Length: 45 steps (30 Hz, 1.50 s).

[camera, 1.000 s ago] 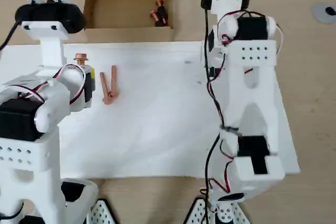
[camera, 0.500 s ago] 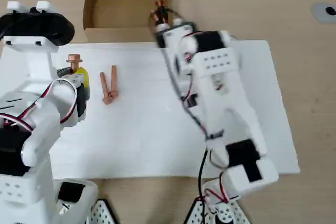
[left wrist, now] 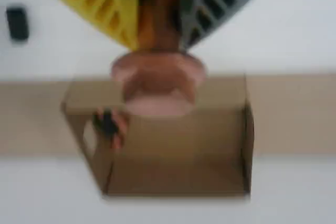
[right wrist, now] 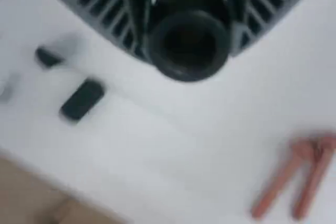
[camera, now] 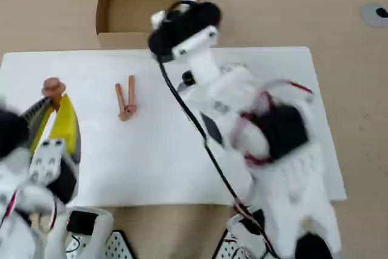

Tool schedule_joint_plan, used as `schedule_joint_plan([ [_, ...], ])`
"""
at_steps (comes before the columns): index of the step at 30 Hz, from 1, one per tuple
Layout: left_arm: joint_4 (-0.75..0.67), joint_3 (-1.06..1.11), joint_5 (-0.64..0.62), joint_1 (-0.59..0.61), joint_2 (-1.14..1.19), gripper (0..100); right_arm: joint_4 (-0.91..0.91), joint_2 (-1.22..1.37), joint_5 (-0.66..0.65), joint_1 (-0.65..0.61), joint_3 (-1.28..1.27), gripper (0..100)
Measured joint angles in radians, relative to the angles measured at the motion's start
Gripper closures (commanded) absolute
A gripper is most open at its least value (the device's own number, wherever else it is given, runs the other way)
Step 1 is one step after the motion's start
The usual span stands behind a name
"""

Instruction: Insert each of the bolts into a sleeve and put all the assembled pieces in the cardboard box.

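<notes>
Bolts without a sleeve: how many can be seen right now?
3. One bolt is held in the left claw; a second bolt and a third bolt lie side by side on the white sheet. A blurred copper-and-black piece in the cardboard box may hide more.

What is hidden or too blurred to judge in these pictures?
High view: the right arm covers the cardboard box's right corner and whatever lies there.
Left wrist view: blur leaves the count of assembled pieces unclear.
Right wrist view: the sleeve in the right end effector runs past the edge.
</notes>
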<state>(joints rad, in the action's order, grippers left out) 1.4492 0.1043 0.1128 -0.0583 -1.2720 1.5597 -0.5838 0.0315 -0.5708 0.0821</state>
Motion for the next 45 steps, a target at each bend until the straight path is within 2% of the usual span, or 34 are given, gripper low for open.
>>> schedule_joint_plan([
  [7,-0.219,0.288,0.0,0.0,-0.242,99,0.0,-0.209,0.0,0.0,-0.028,97.9],
  [12,-0.391,0.5,0.0,0.0,-0.345,99,-0.066,-0.338,0.018,-0.051,-0.199,97.9],
  [16,-0.512,0.615,0.0,0.0,-0.371,99,-0.218,-0.488,0.021,-0.08,-0.431,98.0],
  [21,-0.624,0.698,0.0,0.0,-0.373,99,-0.537,-0.713,0.025,-0.089,-0.781,98.9],
  [26,-0.641,0.704,0.0,0.0,-0.373,99,-0.881,-0.895,0.025,-0.089,-1.112,98.8],
  [30,-0.641,0.704,0.0,0.0,-0.373,99,-1.062,-0.962,0.025,-0.135,-1.3,98.8],
  [36,-0.641,0.704,0.0,-0.02,-0.373,99,-1.165,-0.973,0.066,-0.264,-1.412,98.8],
  [45,-0.643,0.729,0.009,-0.232,-0.371,99,-1.172,-0.974,0.068,-0.327,-1.494,98.8],
])
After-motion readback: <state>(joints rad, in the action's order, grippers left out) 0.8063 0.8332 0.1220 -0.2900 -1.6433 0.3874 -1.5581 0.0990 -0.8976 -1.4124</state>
